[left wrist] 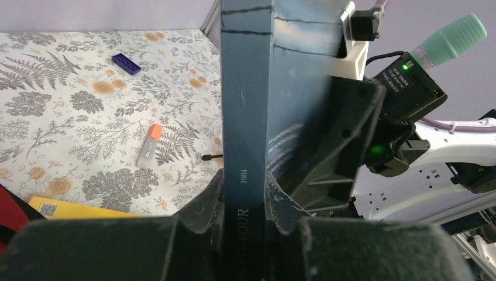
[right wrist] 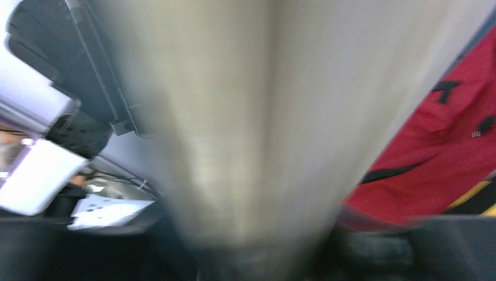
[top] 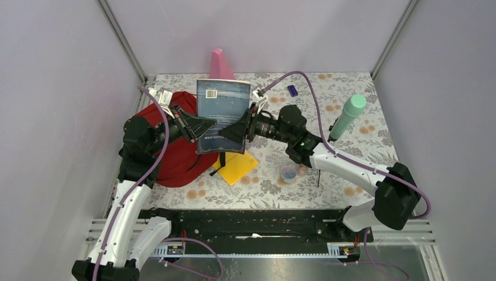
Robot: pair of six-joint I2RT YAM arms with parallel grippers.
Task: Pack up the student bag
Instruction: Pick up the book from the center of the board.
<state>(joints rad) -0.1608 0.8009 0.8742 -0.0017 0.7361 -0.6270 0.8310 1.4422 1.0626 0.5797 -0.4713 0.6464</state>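
Note:
A dark blue book (top: 222, 111) hangs upright over the table between both arms. My left gripper (top: 205, 126) is shut on its spine. In the left wrist view the spine (left wrist: 245, 117) runs up between the fingers, and both jaws press on its covers. My right gripper (top: 235, 132) is opening around the opposite, page-edge side. In the right wrist view the pale, blurred page edge (right wrist: 245, 117) fills the frame, hiding the fingers. The student bag (top: 169, 164), dark red with black straps, lies on the table under and behind the left gripper, and shows at the right of the right wrist view (right wrist: 444, 146).
A yellow notebook (top: 237, 167) lies below the book. A bottle with a green cap (top: 348, 117) lies at the right. A small blue stick (top: 292, 90), a pink cone (top: 220, 64) and a small clear cup (top: 288, 171) are nearby. An orange-capped stick (left wrist: 149, 146) rests on the floral cloth.

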